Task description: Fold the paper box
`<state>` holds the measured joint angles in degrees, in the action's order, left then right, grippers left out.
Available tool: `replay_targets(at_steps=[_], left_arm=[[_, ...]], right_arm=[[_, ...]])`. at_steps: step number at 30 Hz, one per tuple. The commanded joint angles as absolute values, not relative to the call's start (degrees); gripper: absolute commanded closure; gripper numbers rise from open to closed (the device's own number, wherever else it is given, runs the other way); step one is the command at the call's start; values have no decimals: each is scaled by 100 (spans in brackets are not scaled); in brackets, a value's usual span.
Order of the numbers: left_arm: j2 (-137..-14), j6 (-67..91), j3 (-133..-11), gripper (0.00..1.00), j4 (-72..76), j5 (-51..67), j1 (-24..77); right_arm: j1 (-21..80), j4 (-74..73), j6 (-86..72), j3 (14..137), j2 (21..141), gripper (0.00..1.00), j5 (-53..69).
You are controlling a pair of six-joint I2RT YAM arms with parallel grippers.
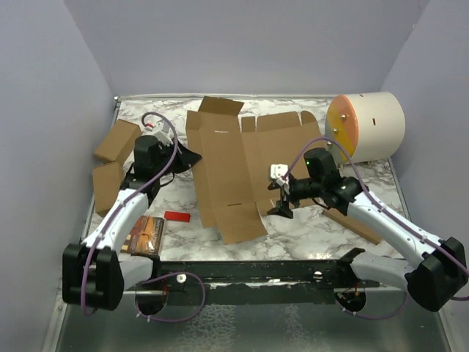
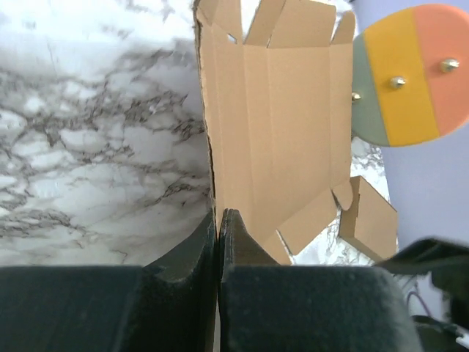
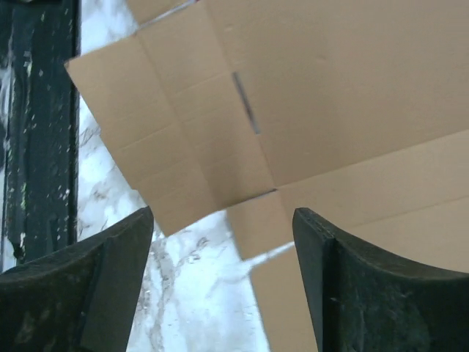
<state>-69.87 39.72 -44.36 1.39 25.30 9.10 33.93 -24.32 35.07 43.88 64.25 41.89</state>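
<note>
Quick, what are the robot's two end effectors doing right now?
Left end effector: closed, pinching the edge of the paper box.
Right end effector: open, holding nothing.

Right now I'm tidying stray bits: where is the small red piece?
Top view: the red piece lies on the table, left of centre, between the left arm and the box's near flap.

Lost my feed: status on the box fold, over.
Left fingers shut on paper box, left edge. Right fingers open above near flap. Box unfolded. Cylinder beside far corner.
</note>
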Motion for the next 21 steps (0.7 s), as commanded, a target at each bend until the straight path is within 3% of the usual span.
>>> replay_targets(at_steps=[1, 5, 10, 17, 21], left_arm=[[-5894, 3313, -3773, 100, 1264, 2598, 896], [-5205, 3131, -3668, 100, 1615, 2403, 872], [-4968, 3223, -4130, 100, 1669, 2318, 831], [-4914, 3678, -4782, 100, 2022, 2599, 805], [-4858, 3801, -5116, 100, 2096, 2640, 770]], right_arm=[[3166, -3221, 3243, 5338, 6135, 18, 4218], [2755, -3611, 2988, 6154, 6291, 7, 4240], [1801, -3707, 2493, 7176, 6463, 0, 4843], [756, -3198, 1645, 7879, 6687, 1, 4718], [-303, -2817, 1087, 8031, 6925, 0, 5425]])
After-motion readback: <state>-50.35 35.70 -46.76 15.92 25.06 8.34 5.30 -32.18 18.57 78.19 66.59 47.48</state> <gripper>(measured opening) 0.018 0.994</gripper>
